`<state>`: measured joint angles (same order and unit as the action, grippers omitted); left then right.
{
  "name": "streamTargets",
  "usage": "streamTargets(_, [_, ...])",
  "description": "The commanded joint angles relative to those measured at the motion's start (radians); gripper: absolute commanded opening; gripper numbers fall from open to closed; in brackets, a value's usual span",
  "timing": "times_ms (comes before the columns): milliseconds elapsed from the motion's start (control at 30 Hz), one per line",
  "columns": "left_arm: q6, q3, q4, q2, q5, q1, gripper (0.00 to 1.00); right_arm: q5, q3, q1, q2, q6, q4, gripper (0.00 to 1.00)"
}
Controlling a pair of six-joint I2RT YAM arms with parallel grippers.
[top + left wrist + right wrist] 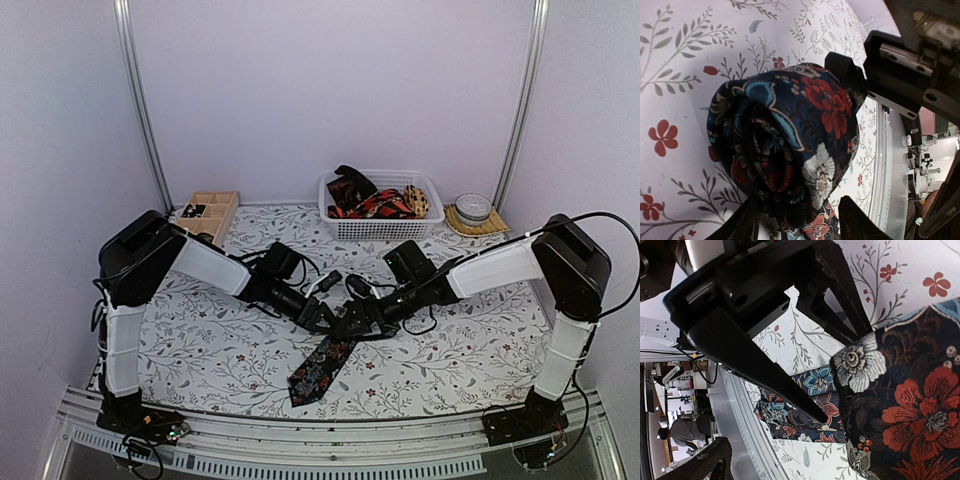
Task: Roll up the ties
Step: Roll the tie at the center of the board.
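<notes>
Centrally on the table (460, 350), the left gripper (323, 317) stood part open at the coiled end of the dark floral tie (322, 368), whose tail ran toward 7 o'clock. The right gripper (360, 319) stood spread wide at the coil's 3 o'clock.

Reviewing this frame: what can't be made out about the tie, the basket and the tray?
- Left wrist view: the bottom edge cuts off the flat tail of the dark floral tie roll.
- Top view: that roll is mostly hidden under the left claw and right claw.
- Top view: the heaped ties in the basket overlap, so no count.
- Top view: the wooden tray contents are too small.
</notes>
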<state>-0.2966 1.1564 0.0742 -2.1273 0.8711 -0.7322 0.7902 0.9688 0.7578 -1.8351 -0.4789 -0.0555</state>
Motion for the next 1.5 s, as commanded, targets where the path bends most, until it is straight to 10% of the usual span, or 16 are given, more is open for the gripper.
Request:
streamTargets(0, [-0.003, -0.041, -0.079, -0.022, -0.052, 0.011, 0.54, 0.016, 0.039, 0.011, -0.064, -0.012, 0.037, 1.0])
streamTargets(600, [0.026, -0.011, -0.157, 0.045, -0.156, 0.016, 0.65, -0.057, 0.069, -0.086, 0.256, 0.229, -0.38, 1.0])
streamTargets(833, [0.057, 0.02, -0.203, 0.039, -0.207, 0.016, 0.71, -0.197, 0.167, -0.159, 0.121, 0.242, -0.343, 1.0])
streamTargets(1467, [0.073, 0.046, -0.182, 0.006, -0.131, -0.008, 0.47, -0.071, 0.185, -0.14, -0.119, 0.22, -0.224, 0.96])
